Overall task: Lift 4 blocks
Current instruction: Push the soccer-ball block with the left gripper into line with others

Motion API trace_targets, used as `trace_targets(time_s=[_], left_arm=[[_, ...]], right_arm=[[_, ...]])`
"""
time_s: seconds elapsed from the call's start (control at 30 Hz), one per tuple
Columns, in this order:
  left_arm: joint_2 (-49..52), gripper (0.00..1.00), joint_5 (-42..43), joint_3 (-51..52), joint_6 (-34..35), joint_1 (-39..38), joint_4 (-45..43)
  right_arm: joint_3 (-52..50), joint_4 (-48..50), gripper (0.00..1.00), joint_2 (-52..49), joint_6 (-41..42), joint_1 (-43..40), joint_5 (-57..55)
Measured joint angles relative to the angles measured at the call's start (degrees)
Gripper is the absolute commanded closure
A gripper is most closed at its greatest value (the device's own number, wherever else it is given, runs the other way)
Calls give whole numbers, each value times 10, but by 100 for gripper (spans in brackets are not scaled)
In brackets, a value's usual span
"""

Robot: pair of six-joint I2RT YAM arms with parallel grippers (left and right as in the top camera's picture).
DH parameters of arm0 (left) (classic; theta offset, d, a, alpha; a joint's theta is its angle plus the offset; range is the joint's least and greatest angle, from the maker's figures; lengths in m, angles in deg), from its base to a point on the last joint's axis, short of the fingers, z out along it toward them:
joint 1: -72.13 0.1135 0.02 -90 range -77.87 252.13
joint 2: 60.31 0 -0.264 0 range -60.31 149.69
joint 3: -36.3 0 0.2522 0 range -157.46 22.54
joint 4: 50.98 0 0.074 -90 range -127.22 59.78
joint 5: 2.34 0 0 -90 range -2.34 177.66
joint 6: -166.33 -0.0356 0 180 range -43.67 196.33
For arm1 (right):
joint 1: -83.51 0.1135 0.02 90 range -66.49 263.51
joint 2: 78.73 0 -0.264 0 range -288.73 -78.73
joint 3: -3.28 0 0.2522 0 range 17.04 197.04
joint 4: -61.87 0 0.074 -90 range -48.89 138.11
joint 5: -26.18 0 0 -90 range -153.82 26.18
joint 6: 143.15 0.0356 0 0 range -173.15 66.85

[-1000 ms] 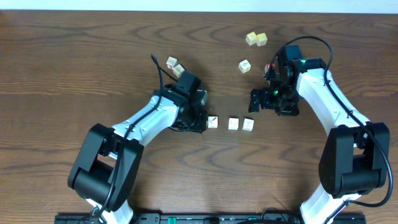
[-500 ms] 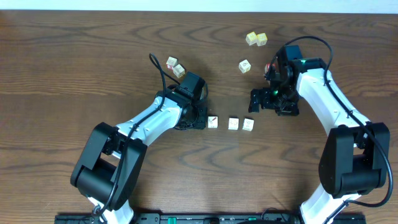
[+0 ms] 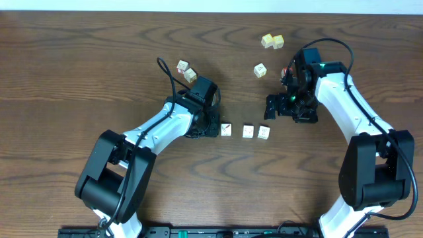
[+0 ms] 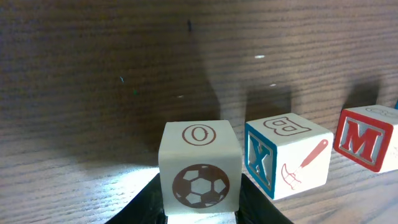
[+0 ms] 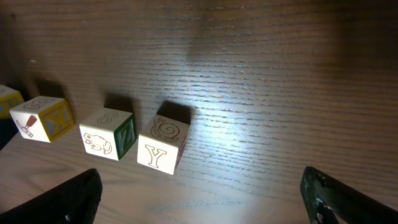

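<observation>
Whitish blocks [image 3: 248, 131] lay in a loose row just off the middle of the table [image 3: 79, 53], toward 4 o'clock, and none of them had shifted over the last second. What had changed was small. The left arm [image 3: 158, 125] had swung its wrist a little toward 3 o'clock, nearer the row, and then settled, with no motion in the final half second.

The left gripper [image 4: 202, 204] stood narrowed on the O block [image 4: 200, 168], its dark fingers against both side faces. From overhead that cube was hidden beneath the wrist. The brush block [image 4: 286, 163] sat just at 3 o'clock of it; whether they touched I could not tell. Overhead, a clear gap separated that one from the next pair.

The right gripper [image 5: 205, 200] had not moved. Spread wide and holding nothing, it waited at 1 o'clock of the snail block [image 5: 163, 146], which ended the row.

Judged from this, the left end was secured but the row was not yet squeezed into one bar. Lifting all four probably needed the right side to close the gaps first.
</observation>
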Motion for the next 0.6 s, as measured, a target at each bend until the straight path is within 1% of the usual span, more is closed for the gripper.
trace_targets(time_s=[0.07, 0.13, 0.17, 0.2, 0.23, 0.6], left_arm=[[0, 68, 3, 0, 0, 0, 2], [0, 64, 4, 0, 0, 0, 3], [0, 61, 5, 0, 2, 0, 3], [0, 54, 7, 0, 2, 0, 5], [1, 52, 8, 0, 2, 0, 9], [3, 52, 13, 0, 4, 0, 10]], right_arm=[[0, 0, 1, 0, 0, 0, 0], [0, 0, 1, 0, 0, 0, 0], [0, 0, 1, 0, 0, 0, 0], [0, 0, 1, 0, 0, 0, 0], [0, 0, 1, 0, 0, 0, 0], [0, -4, 1, 0, 0, 0, 0]])
